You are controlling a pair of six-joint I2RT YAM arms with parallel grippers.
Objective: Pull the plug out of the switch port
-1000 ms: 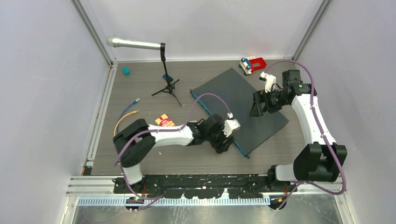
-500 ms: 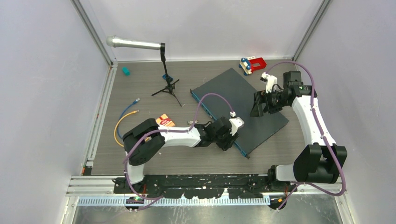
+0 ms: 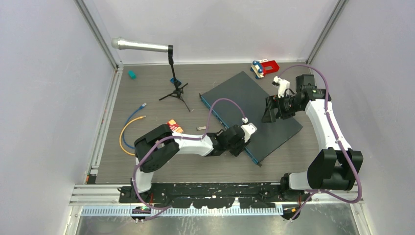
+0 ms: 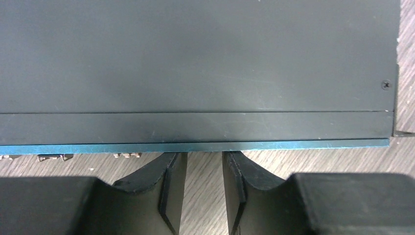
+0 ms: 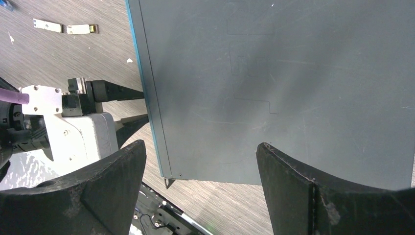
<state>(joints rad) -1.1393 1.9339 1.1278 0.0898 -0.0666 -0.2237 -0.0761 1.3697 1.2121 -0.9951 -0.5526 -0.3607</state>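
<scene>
The switch point(image 3: 254, 110) is a flat dark grey box lying slantwise mid-table, its thin blue front edge point(image 4: 195, 146) facing my left arm. My left gripper point(image 3: 239, 146) is at that edge near the switch's near corner. In the left wrist view the left gripper point(image 4: 204, 155) is open by a narrow gap, its tips touch the blue edge, and only table shows between them. No plug shows; small port parts point(image 4: 51, 157) peek out at the left. My right gripper point(image 3: 269, 111) is wide open over the switch top point(image 5: 274, 88), and the right wrist view also shows it open and empty point(image 5: 200, 147).
A microphone on a tripod point(image 3: 173, 83) stands at the back left. A red toy point(image 3: 264, 66) lies behind the switch. Loose blue and yellow cables point(image 3: 129, 125), an orange packet point(image 3: 172, 126), a small metal piece point(image 3: 200, 128) and a teal block point(image 3: 131, 74) lie to the left.
My left arm has shifted right and brought its gripper up against the switch's blue front edge. The right arm and the switch have not moved.
</scene>
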